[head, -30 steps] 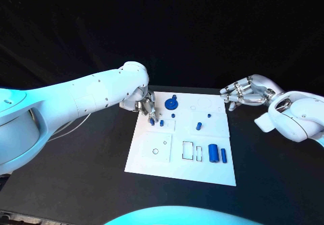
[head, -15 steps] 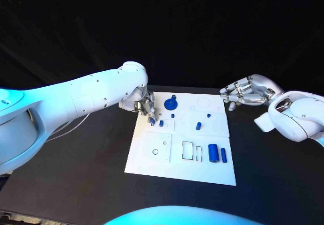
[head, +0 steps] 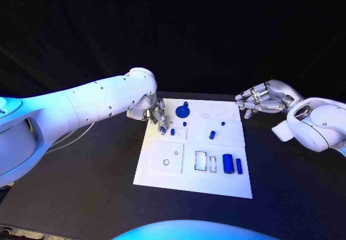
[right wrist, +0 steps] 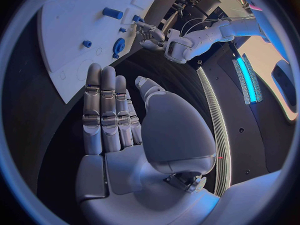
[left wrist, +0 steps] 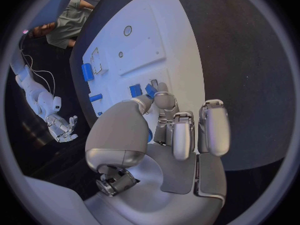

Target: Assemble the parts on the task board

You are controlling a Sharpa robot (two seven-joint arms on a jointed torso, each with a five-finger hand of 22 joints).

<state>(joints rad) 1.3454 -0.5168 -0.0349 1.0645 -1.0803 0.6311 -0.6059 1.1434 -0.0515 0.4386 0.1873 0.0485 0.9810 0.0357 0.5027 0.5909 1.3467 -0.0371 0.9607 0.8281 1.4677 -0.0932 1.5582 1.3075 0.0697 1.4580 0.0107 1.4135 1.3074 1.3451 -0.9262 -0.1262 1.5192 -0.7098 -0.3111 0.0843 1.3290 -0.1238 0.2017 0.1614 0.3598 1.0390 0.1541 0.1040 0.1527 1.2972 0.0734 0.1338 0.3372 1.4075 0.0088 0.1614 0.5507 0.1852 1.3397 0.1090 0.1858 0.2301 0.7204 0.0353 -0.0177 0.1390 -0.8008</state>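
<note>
The white task board point(head: 193, 181) lies mid-table with bare black table point(head: 86, 190) all round it, widest on the left and right sides. The left hand point(head: 156, 114) reaches over the board's far left edge, fingertips pinching a small blue part point(head: 163, 130) against the board beside a second small peg point(head: 172, 131), while the right hand point(head: 259, 102) hangs off the far right corner, fingers together, holding nothing. I count one blue gear point(head: 182, 110), two long cylinders point(head: 228, 163) near the right edge, and a few small pegs mid-board.
</note>
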